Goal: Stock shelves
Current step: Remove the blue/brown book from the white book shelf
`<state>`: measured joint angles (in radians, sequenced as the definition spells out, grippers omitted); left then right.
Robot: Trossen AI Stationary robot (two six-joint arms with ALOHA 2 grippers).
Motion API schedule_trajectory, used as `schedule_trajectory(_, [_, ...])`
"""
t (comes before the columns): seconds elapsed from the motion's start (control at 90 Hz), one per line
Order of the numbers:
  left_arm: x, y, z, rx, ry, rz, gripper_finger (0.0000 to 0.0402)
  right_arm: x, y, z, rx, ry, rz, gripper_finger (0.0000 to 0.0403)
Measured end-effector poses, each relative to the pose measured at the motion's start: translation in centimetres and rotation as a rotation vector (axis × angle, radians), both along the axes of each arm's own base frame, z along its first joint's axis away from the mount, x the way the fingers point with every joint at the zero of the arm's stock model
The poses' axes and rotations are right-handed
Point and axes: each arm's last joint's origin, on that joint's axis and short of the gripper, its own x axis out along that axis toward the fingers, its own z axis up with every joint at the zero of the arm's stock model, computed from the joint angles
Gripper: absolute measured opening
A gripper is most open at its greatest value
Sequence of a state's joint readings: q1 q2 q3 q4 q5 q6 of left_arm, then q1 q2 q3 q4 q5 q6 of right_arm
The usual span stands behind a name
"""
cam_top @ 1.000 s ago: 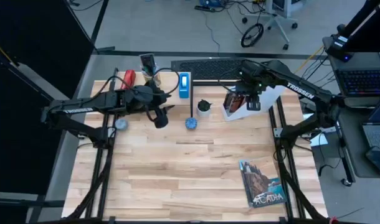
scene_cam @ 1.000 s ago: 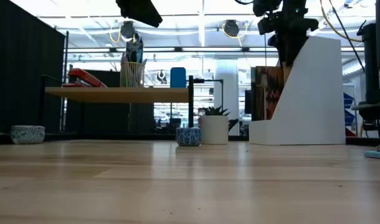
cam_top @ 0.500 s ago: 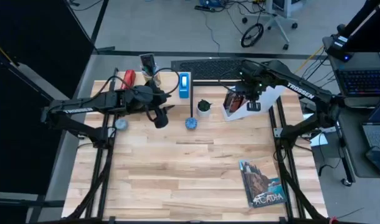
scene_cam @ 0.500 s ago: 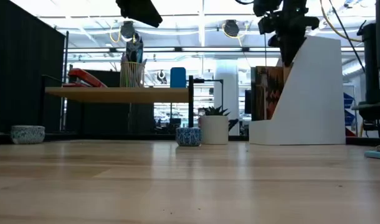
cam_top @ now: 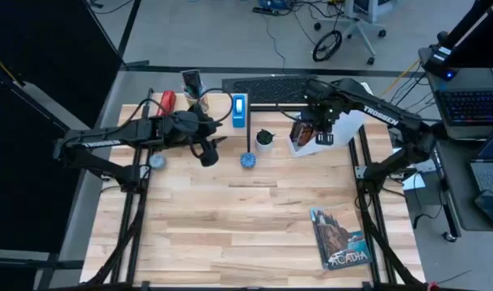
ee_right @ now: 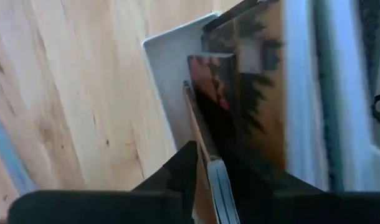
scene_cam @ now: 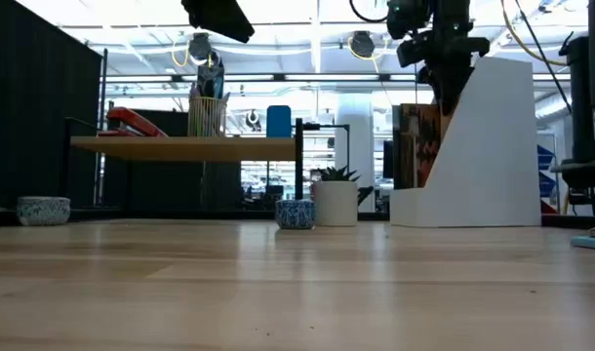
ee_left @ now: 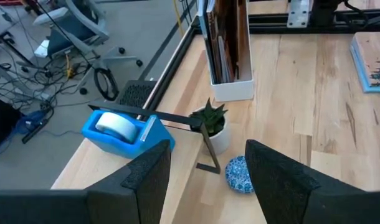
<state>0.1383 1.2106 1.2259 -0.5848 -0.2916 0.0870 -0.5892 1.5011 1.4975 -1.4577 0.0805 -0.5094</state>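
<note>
- Right wrist view only: right gripper (ee_right: 205, 171) fingers pinching a book (ee_right: 205, 140) inside the white file holder (cam_top: 343, 125).
- Left gripper (ee_left: 205, 171) hovers, fingers spread, beside the plank shelf (scene_cam: 180, 146).

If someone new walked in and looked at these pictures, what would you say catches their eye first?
Probably the right gripper poised over the white file holder at the table's far right, its fingers closed on a thin book standing among the books inside. Next, the low wood shelf at the far left, carrying a red stapler, a pencil cup and a blue tape dispenser, with the left gripper waiting open beside it.
</note>
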Motion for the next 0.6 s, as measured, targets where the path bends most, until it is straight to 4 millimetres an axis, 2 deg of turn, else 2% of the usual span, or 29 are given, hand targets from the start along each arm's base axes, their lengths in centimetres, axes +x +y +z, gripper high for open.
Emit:
schedule_trajectory(0.2, [0.0,0.0,0.0,-0.001,0.000,0.001,0.0194,0.0,-0.1,-0.3,0.006,0.035,0.017,0.0010])
schedule_trajectory(0.444, [0.0,0.0,0.0,-0.001,0.000,0.001,0.0194,0.2,0.1,-0.1,-0.011,0.035,0.017,0.0005])
schedule_trajectory(0.6, [0.0,0.0,0.0,-0.001,0.000,0.001,0.0194,0.6,0.6,1.7,-0.045,-0.010,0.035,0.0005])
